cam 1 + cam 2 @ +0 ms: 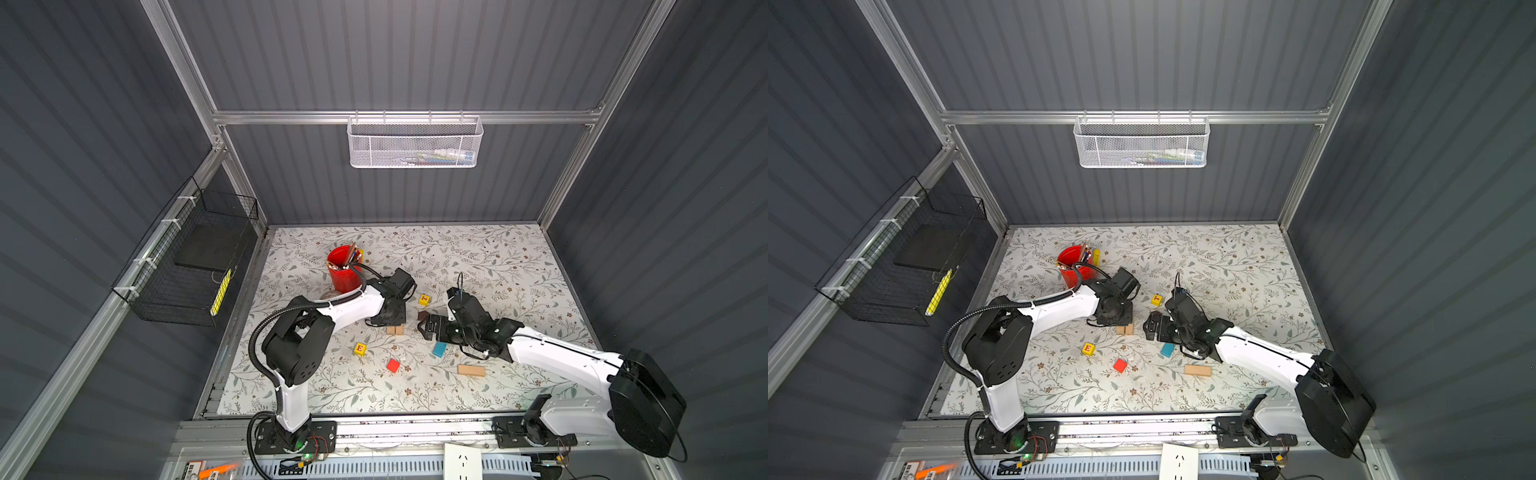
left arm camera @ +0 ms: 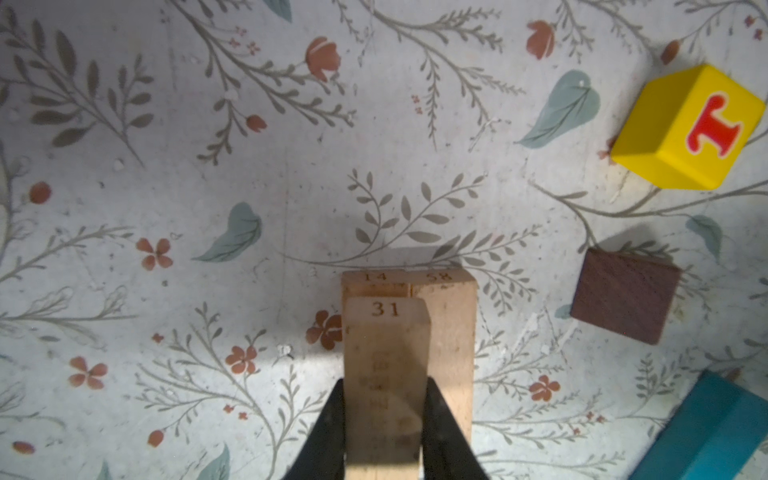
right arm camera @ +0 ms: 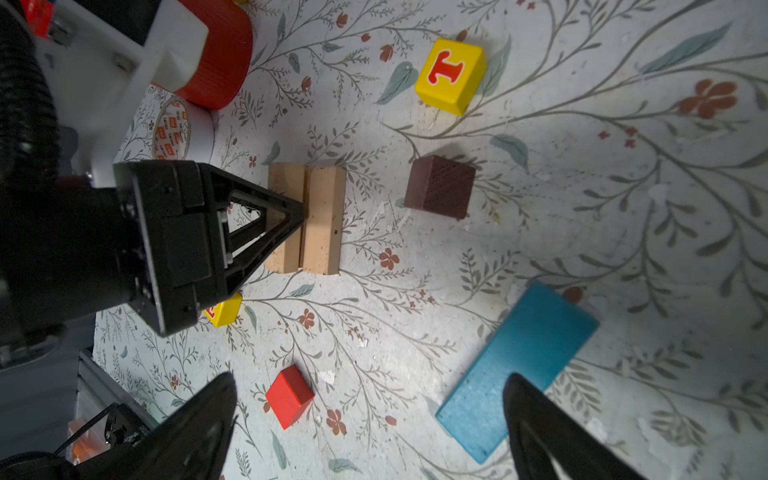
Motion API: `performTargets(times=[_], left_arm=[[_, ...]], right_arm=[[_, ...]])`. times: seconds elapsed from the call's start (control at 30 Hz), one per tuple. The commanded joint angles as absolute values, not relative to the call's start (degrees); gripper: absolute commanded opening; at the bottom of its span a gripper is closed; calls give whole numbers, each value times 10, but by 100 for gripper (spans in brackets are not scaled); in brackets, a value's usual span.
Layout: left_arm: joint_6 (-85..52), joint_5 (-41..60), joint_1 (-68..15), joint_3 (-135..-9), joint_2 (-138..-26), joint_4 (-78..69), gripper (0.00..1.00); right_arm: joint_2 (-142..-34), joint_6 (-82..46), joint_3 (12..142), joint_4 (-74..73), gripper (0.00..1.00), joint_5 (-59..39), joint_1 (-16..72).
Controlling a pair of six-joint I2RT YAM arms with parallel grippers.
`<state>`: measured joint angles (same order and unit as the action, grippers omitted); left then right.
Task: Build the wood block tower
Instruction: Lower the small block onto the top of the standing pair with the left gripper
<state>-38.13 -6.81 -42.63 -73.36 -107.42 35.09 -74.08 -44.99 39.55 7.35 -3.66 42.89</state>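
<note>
The left gripper points down near the middle of the tabletop. Its two fingers are letting go of the long sides of plank 31. This plank is directly over plank 14, of which only the end shows. Plank 58 lies flat on the tabletop and touches the side of plank 14. I cannot tell whether plank 31 already rests on plank 14 or is a little above it. These three planks are the tower so far; in both top views only their front ends show under the gripper.

The right gripper is just to the right of the tower, with its jaws spread wide and nothing between them. In the right wrist view it hangs over the tabletop between the red cube and the blue plank.

The brown piece lies near the tower but apart from it, and the T cube is beyond it, toward the back edge. The E cube, the red cube and the blue plank lie between the tower and the front edge. The loose plank lies flat nearer to the front edge, right of the middle. The red cup stands toward the back left corner, with a tape roll just beside it.
</note>
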Motion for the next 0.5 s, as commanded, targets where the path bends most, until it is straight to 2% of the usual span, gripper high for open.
performTargets(times=[0.0, 0.2, 0.47], left_arm=[[-387, -65, -422, -754, -1081, 368, 31], [-387, -63, -420, -754, -1075, 366, 36], [-385, -67, -420, -753, -1069, 377, 35]], right_arm=[[-736, -453, 388, 73, 99, -35, 426], [-739, -453, 388, 68, 99, -38, 426], [-746, -454, 389, 64, 99, -47, 426]])
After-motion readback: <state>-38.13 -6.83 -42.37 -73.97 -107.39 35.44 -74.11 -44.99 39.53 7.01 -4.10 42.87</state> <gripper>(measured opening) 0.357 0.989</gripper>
